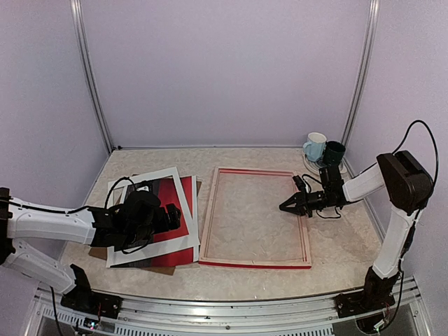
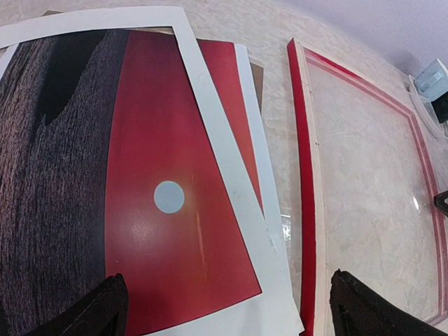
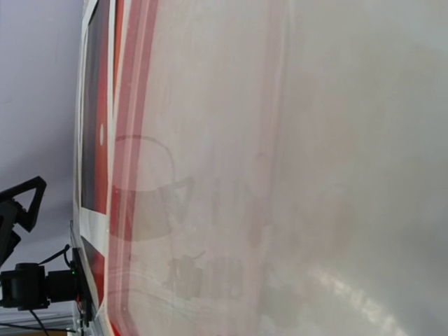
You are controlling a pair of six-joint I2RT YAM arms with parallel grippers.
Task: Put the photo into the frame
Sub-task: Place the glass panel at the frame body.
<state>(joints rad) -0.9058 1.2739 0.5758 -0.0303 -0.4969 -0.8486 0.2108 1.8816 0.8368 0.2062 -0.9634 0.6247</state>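
I count one frame (image 1: pixel 255 264) lying on the one tabletop (image 1: pixel 140 159). In the stack next to it I make out three flat pieces, one of each kind: one photo (image 2: pixel 161 154), one white mat (image 2: pixel 210 140) and one brown backing board (image 2: pixel 257 84). At the far right corner I see two mugs, one pale blue mug (image 1: pixel 315 147) and one dark green mug (image 1: pixel 334 152). Two arms show in my overhead view, the left arm (image 1: pixel 49 224) and the right arm (image 1: pixel 395 182).
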